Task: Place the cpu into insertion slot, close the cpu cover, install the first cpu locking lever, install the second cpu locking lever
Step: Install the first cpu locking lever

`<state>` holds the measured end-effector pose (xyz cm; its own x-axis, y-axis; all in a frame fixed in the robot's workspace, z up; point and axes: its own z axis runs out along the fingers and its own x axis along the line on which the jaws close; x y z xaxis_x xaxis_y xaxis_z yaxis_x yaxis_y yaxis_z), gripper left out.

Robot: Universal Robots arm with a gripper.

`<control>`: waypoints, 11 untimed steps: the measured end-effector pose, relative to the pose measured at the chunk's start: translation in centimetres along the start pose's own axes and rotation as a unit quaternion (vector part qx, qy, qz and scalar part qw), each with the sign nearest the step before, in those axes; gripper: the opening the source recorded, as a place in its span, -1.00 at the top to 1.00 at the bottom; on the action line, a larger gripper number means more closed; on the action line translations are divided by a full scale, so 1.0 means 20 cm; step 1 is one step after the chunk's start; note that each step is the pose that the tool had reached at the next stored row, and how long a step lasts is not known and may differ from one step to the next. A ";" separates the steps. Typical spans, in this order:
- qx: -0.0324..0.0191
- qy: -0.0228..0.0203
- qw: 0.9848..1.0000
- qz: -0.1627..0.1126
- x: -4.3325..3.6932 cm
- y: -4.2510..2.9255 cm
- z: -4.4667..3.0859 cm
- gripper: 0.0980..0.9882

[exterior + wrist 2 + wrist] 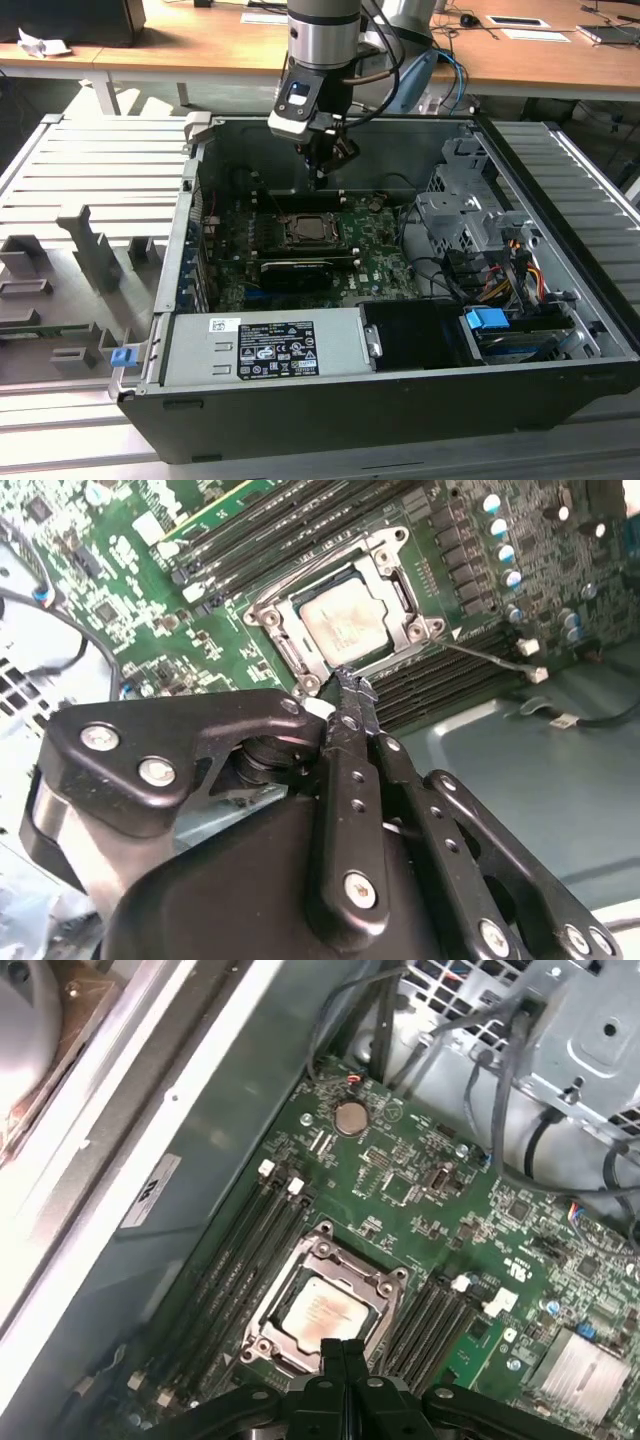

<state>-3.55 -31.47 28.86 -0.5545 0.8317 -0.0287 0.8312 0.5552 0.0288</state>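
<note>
The cpu, a dull silver-tan square, lies in the insertion slot on the green motherboard. The cpu cover, a silver-grey frame, lies flat around the chip. A thin wire lever sticks out sideways from one corner of the socket, over the memory slots. My gripper hangs a little above the board by the socket's far edge. Its fingers are shut tip to tip with nothing between them.
Black memory slots flank the socket on both sides. A long black card sits just in front of it. A metal drive cage with cables fills the exterior view's right. The power supply lies at the front, and case walls enclose everything.
</note>
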 end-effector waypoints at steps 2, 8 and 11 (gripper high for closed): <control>-0.001 0.001 1.000 -0.018 0.000 0.000 0.000 0.98; -0.001 0.003 0.997 -0.079 0.000 0.001 0.008 0.98; -0.001 0.004 0.995 -0.101 0.000 0.001 0.009 0.98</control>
<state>-3.53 -31.47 28.68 -0.7101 0.7037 -0.0254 0.7033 0.7105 0.0246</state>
